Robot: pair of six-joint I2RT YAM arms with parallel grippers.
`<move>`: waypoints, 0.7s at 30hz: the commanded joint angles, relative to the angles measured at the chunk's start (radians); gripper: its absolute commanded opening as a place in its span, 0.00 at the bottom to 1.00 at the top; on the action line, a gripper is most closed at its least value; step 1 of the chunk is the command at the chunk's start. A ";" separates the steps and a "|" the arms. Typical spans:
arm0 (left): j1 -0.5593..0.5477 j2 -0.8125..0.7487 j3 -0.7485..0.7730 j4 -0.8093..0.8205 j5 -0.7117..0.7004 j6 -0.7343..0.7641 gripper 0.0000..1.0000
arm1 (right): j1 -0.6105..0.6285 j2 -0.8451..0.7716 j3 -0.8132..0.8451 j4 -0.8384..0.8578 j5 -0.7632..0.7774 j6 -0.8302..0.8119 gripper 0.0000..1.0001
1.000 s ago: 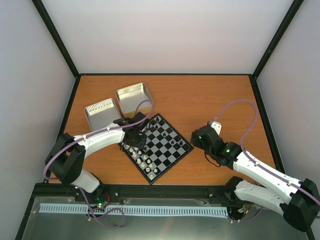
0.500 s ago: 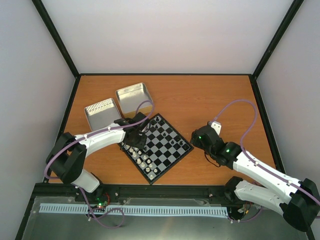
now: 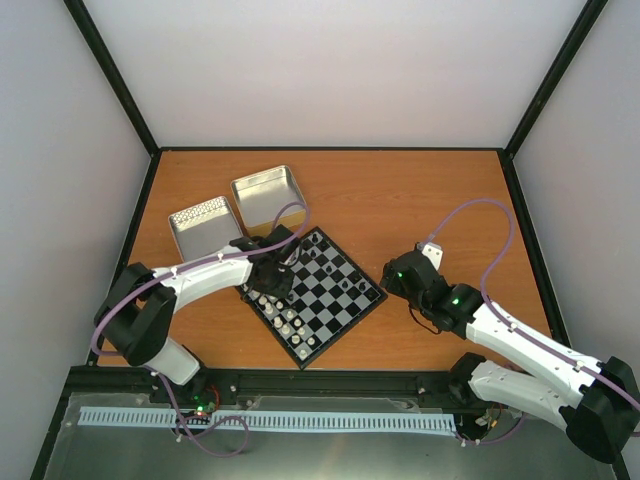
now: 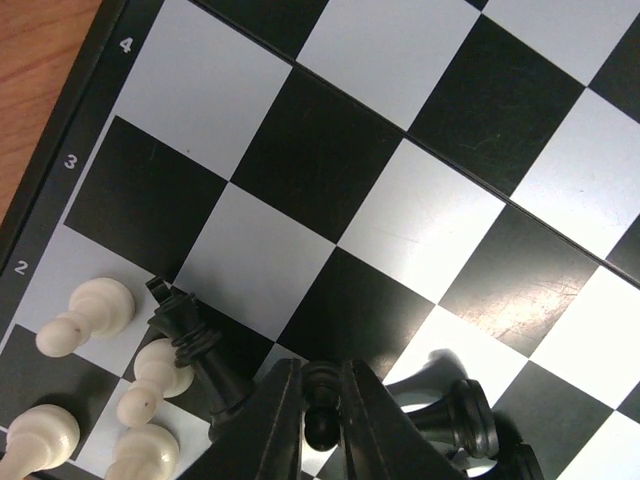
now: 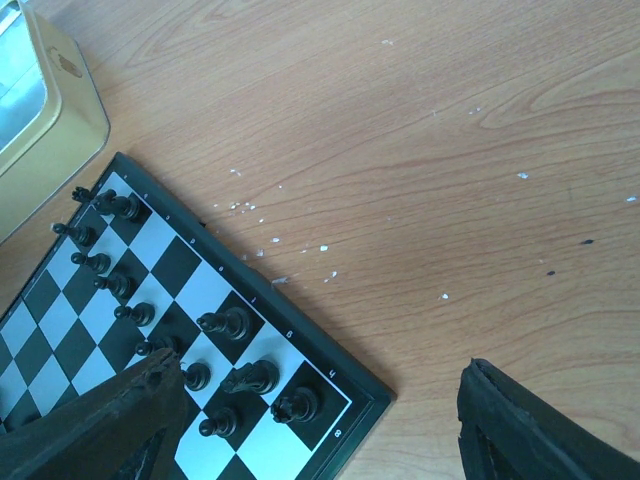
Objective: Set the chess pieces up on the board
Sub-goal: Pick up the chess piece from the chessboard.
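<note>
The left pincer [image 4: 321,380] is pressed together on a small black piece [image 4: 320,428]. It holds it over the board [image 4: 320,150] among the white pawns [image 4: 92,310], just beside a leaning black king [image 4: 195,345]. You cannot tell whether the held piece rests on its square or hangs clear. The right pincer [image 5: 320,430] stands spread wide and empty over the table [image 5: 420,150], just off a corner of the board.

Treat each piece as light, rigid and smooth. Judge it likely to twist or slip out under an off-centre squeeze, and to topple at a slight nudge. Grip across the narrow neck or upper body, not the flared base. Approach from straight above, because neighbours stand close. Other black pieces [image 4: 455,410] appear to lie toppled just beside the fingers [image 4: 280,420]; keep clear of them.
</note>
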 commanded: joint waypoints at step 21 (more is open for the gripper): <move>-0.004 0.019 0.173 0.068 0.144 0.103 0.06 | -0.007 -0.023 0.006 0.001 0.035 0.019 0.74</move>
